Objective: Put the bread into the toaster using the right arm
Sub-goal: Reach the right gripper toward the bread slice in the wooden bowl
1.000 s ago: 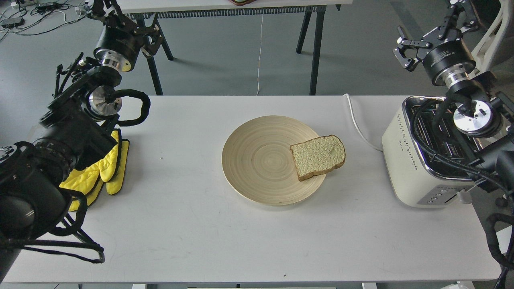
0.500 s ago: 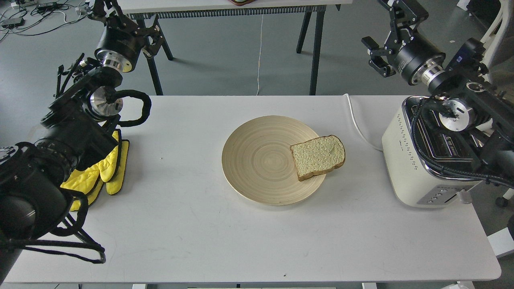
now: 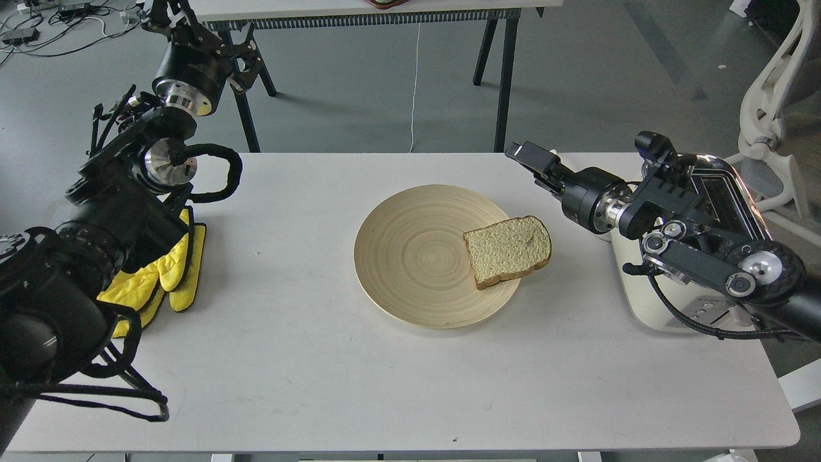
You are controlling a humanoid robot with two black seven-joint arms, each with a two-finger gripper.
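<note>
— Tan and speckled, the bread (image 3: 508,249) lies flat, partly on the plate (image 3: 410,256), its crust hanging over the plate's right rim. Nothing touches it.

— What changed?

— The right arm (image 3: 705,250) has swung down. A second ago its gripper was raised high beyond the desk's far edge; now the right gripper (image 3: 529,157) reaches low across the desk, above and just right of the bread, apart from it. It holds nothing. It shows side-on and dark, so whether its fingers are spread cannot be told.

— So, for the task?

— Likely the approach to the pick. The grasp is not made, and the toaster (image 3: 648,301) stands at the right, half hidden behind the arm, with its chrome top showing.

— And the left side?

— The left gripper (image 3: 240,54) is lifted past the far left corner as before, seemingly empty; its fingers are open. Yellow gloves (image 3: 170,276) lie under that arm.

— The room?

— White desk (image 3: 321,385), a white cord (image 3: 567,192) trailing off behind it; grey floor, another table's black legs (image 3: 503,83), cables at far left, a white chair (image 3: 770,102) at right.
</note>
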